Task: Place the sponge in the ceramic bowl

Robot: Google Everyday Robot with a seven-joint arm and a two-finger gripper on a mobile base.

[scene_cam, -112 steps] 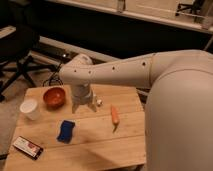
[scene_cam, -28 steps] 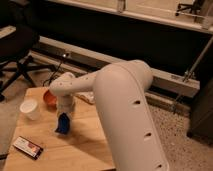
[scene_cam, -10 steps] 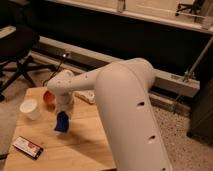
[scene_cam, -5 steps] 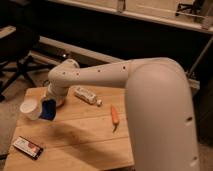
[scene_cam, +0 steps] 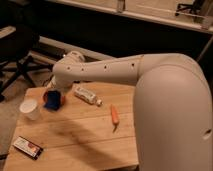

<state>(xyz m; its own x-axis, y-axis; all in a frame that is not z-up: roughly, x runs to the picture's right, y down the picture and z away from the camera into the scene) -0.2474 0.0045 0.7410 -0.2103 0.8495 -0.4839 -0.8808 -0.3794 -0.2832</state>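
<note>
1. Camera view: the pale wooden desk (scene_cam: 85,135) carries everything. Any lift away from the small round orange-red ceramic bowl (scene_cam: 61,102) is best made straight up, because a white cup (scene_cam: 30,109) stands just left of the bowl and a small clear bottle (scene_cam: 86,95) lies just to its right.
2. Only part of the bowl's rim shows past the sponge. Side pushes could slide the bowl, so contact with the rim should be avoided.
3. The small bright blue soft sponge (scene_cam: 49,97) is held above the bowl. My judgement is that the placing is at or near its end. The sponge should be let go low and centred over the dark inside so that it does not bounce out.
4. The large white arm (scene_cam: 125,75) reaches from the right across the far side of the desk, and its wrist bends down over the bowl.
5. The hand (scene_cam: 54,90) is right at the sponge, above the bowl. It is clenched on the sponge.
</note>
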